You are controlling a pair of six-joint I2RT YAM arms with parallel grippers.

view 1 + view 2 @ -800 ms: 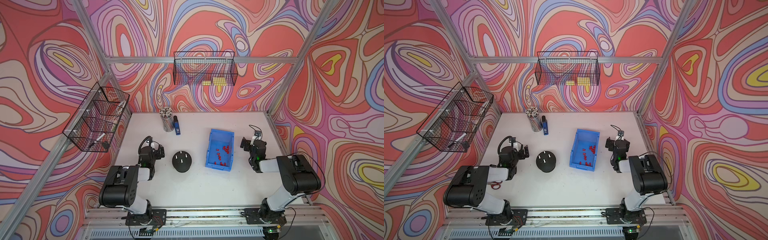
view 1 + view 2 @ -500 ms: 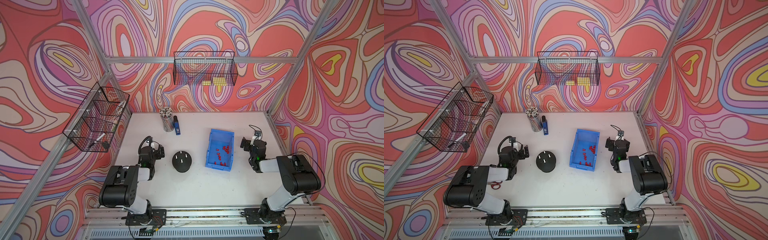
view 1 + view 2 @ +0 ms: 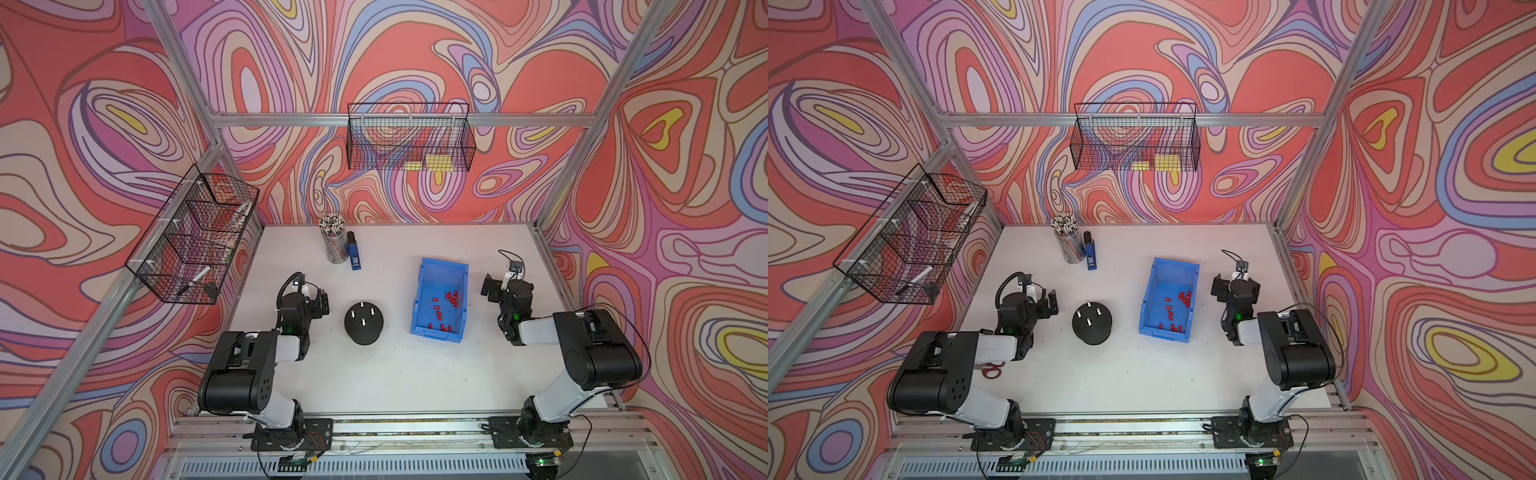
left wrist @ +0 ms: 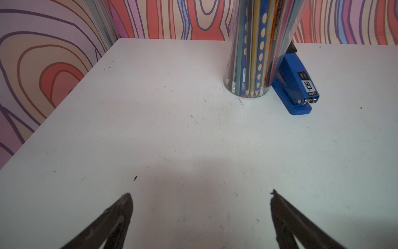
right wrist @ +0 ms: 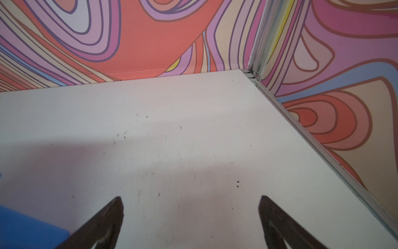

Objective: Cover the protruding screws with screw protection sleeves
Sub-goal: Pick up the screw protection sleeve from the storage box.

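Note:
The protruding screws (image 3: pixel 363 321) (image 3: pixel 1089 321) are short silvery studs standing on a black dome base (image 3: pixel 364 332) (image 3: pixel 1092 332) in the middle of the table, all bare. The screw protection sleeves (image 3: pixel 451 297) (image 3: pixel 1183 297) are tiny red caps lying loose in a blue bin (image 3: pixel 430 274) (image 3: pixel 1160 272) to the right of the dome. My left gripper (image 3: pixel 316 298) (image 3: pixel 1047 300) (image 4: pixel 201 194) hangs open and empty just left of the dome. My right gripper (image 3: pixel 504 287) (image 3: pixel 1235 287) (image 5: pixel 190 199) is open and empty right of the bin.
A clear cup of pencils (image 3: pixel 334 245) (image 4: pixel 249 71) and a blue stapler (image 3: pixel 353 254) (image 4: pixel 295 86) stand at the back left. Red scissors (image 3: pixel 992 370) lie under the left arm. Wire baskets (image 3: pixel 409 141) (image 3: pixel 195 245) hang on the back and left walls. The bin's corner (image 5: pixel 21 226) shows beside the right fingers.

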